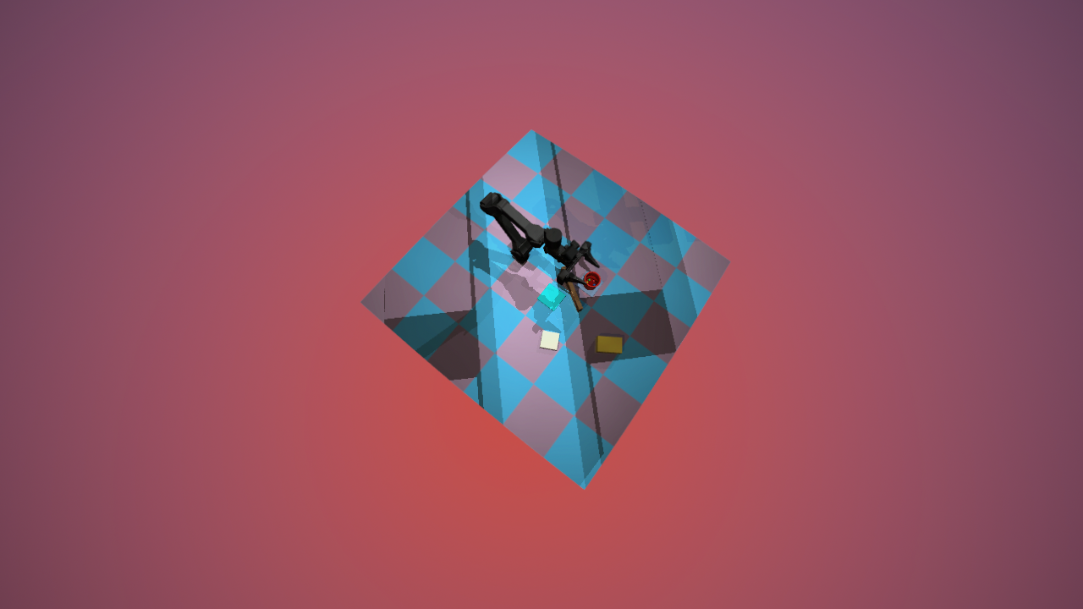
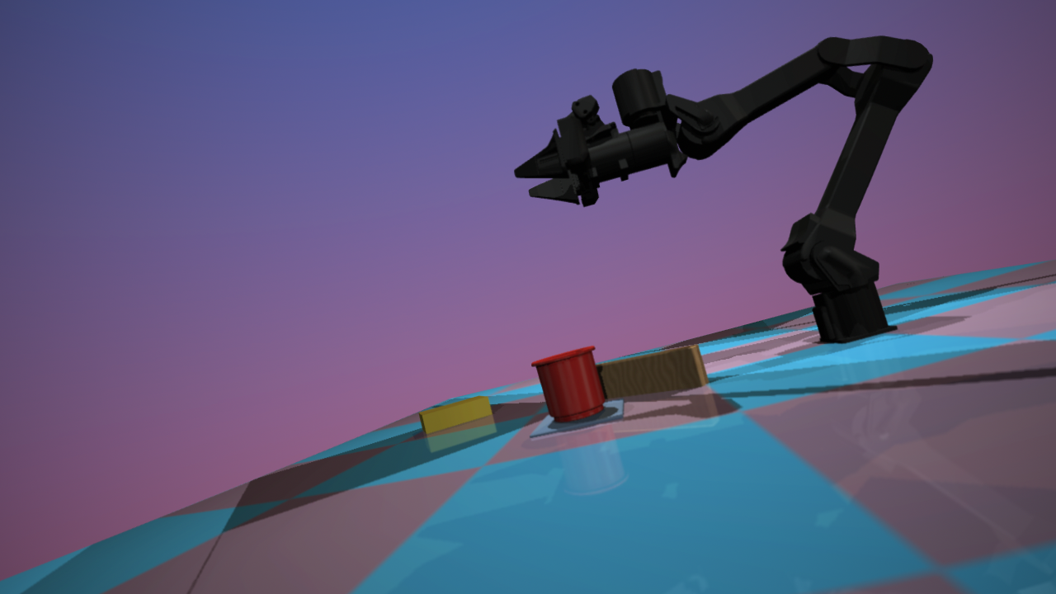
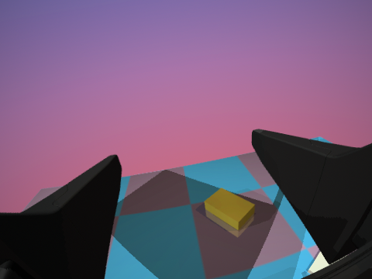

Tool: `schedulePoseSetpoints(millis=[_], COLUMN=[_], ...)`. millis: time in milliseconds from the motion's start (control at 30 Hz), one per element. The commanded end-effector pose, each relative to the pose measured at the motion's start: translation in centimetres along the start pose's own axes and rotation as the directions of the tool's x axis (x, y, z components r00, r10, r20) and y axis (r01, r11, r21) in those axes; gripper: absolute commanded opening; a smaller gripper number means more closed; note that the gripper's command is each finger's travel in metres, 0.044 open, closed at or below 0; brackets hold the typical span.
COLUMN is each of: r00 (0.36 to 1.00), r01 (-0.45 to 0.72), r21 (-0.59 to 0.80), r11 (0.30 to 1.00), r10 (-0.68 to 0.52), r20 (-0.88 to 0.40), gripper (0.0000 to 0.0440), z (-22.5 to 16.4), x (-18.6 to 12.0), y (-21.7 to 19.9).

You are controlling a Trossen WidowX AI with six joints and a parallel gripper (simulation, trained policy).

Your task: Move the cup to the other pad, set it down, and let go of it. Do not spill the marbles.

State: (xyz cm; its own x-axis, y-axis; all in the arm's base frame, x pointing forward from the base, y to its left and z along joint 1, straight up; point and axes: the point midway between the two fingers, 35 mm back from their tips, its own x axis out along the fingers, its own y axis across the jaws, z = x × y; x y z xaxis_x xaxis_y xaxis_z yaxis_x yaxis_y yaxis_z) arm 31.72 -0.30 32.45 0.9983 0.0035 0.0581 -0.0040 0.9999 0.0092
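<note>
Red cup, one: upright on a thin blue-grey pad, whose edges and corners project beyond the cup's foot in the exterior view. Rim uncovered in that view; a few small coloured specks lie inside as seen from the top, too small to count.

Black gripper, one, with two fingers: well above the cup, fingers spread wide apart, nothing between them. The exterior view shows open air between fingers and cup rim. Black arm, one: reaching from the upper left of the cup in the top view.

Wooden block, one: long, standing beside the cup, between it and the cyan pad; whether it touches the cup cannot be told. Cyan pad, one: left of the cup and slightly lower in the top view, its surface bearing no cup.

Yellow block, one: below the cup in the top view, well apart from it. Pale cream piece, one: below and left of the cup in the top view.

Checkered floor, one: extends beyond the cup on every side, its outer edges well apart from it.
</note>
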Motion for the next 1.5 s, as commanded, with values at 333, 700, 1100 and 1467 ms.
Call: schedulePoseSetpoints(millis=[333,700,1100,1467], r00=[0.999,0.990,0.967,0.927], r01=[0.007,0.007,0.019,0.061], r21=[0.015,0.094,0.201,0.301], r11=[1.000,0.996,0.979,0.952], r10=[-0.007,0.006,0.033,0.058], r20=[-0.047,-0.138,-0.254,-0.370], gripper=[0.0111,0.0106,0.0105,0.0111], z=[0.6,0.8,0.8,0.4], x=[0.8,2.1,3.6,4.7], y=[0.2,0.9,2.1,3.2])
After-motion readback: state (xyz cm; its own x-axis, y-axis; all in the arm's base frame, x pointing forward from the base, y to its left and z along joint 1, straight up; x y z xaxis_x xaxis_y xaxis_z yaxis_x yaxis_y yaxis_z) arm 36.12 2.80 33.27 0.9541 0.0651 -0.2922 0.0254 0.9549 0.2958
